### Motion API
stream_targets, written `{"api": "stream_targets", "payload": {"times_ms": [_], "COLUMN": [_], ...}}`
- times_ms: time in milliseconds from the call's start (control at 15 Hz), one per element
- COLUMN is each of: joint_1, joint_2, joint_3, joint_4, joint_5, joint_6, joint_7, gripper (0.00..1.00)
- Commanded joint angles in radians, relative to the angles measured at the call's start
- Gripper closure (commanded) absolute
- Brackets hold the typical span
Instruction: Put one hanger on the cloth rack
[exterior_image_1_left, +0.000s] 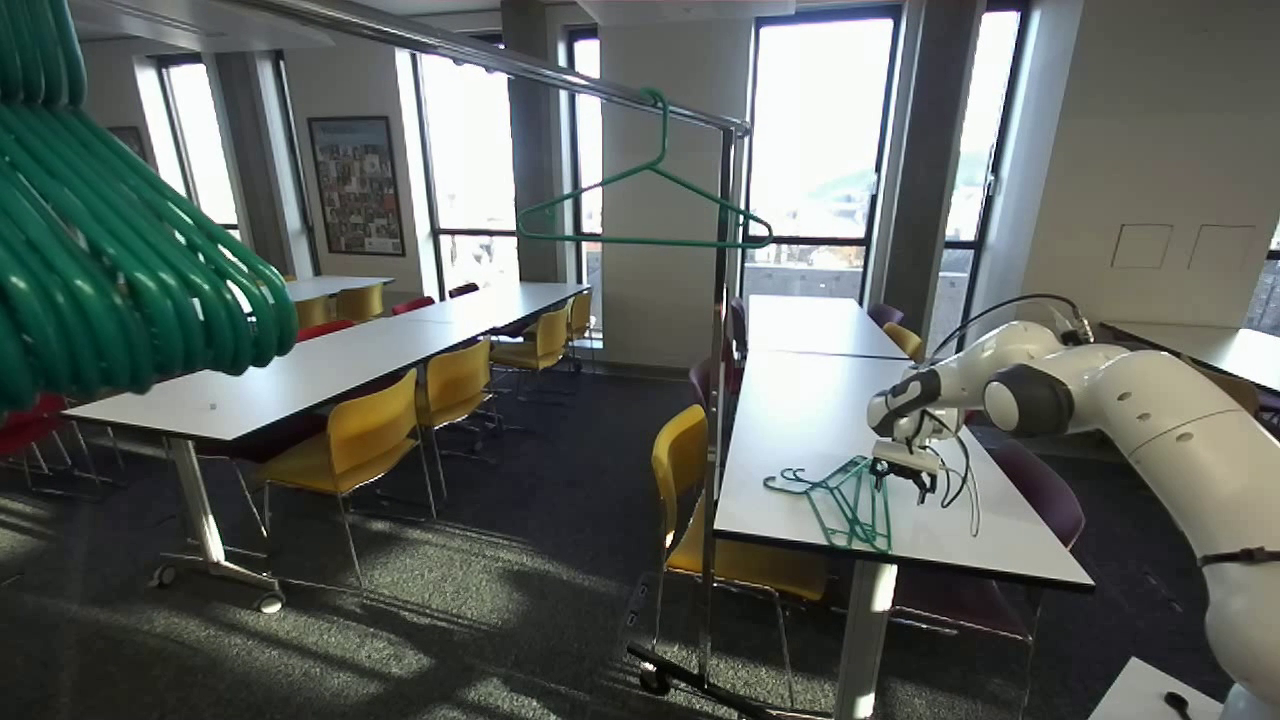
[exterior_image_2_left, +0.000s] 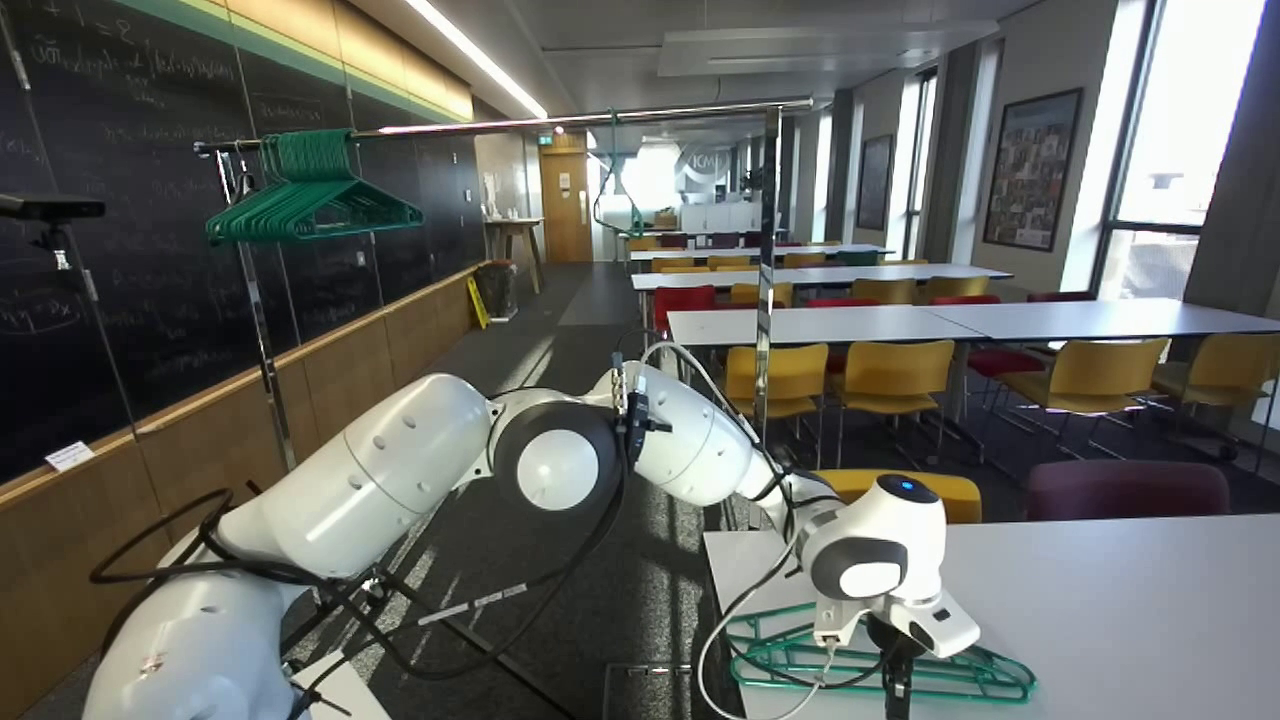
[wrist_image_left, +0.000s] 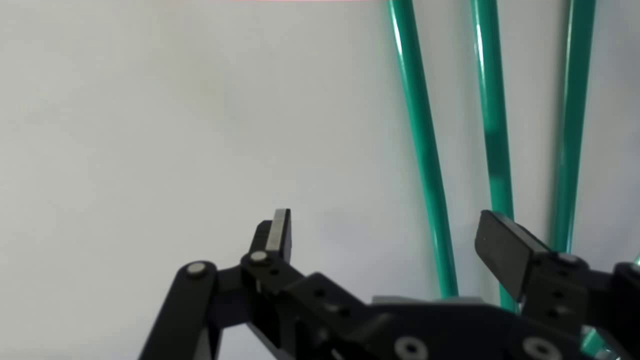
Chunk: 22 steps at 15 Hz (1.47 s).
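Several thin green hangers (exterior_image_1_left: 835, 520) lie overlapping on the white table in both exterior views. Above their near end is my gripper (exterior_image_1_left: 905, 482), pointing down. In the wrist view the gripper (wrist_image_left: 383, 217) is open, its jaws wide apart. A green hanger tube (wrist_image_left: 425, 140) runs between the fingers, closer to the right one, with no grip on it. Another tube (wrist_image_left: 492, 100) passes beneath the right finger (wrist_image_left: 505, 245). The cloth rack (exterior_image_2_left: 766, 260) stands beyond the table edge; a single hanger (exterior_image_1_left: 645, 240) hangs near one end of its top bar (exterior_image_1_left: 560, 75).
A dense row of green hangers (exterior_image_2_left: 310, 200) hangs at the bar's opposite end. Yellow chair (exterior_image_1_left: 685, 480) and purple chair (exterior_image_1_left: 1040, 500) flank the white table (exterior_image_1_left: 800, 400). My arm's loose cables (exterior_image_2_left: 720, 640) droop beside the wrist, close to the hangers.
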Motion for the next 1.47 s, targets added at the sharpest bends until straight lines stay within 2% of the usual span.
{"api": "stream_targets", "payload": {"times_ms": [0,67,200,600,733,800,933,1067,1400], "joint_1": [-0.014,-0.014,-0.015,-0.017,-0.017,-0.017,-0.016,-0.016,-0.017], "joint_2": [-0.022,-0.021,-0.022,-0.022,-0.022,-0.022,-0.024,-0.026,-0.026], "joint_3": [0.011,0.012,0.012,0.014,0.014,0.014,0.014,0.015,0.016], "joint_4": [-0.014,-0.013,-0.014,-0.012,-0.012,-0.012,-0.015,-0.017,-0.016], "joint_5": [0.015,0.015,0.015,0.016,0.016,0.016,0.016,0.017,0.017], "joint_6": [-0.029,-0.03,-0.03,-0.032,-0.031,-0.031,-0.03,-0.029,-0.03], "joint_7": [-0.022,-0.023,-0.026,-0.028,-0.029,-0.029,-0.029,-0.031,-0.033], "gripper": [0.14,0.27,0.4,0.87,0.99,0.93,0.67,0.58,0.21]}}
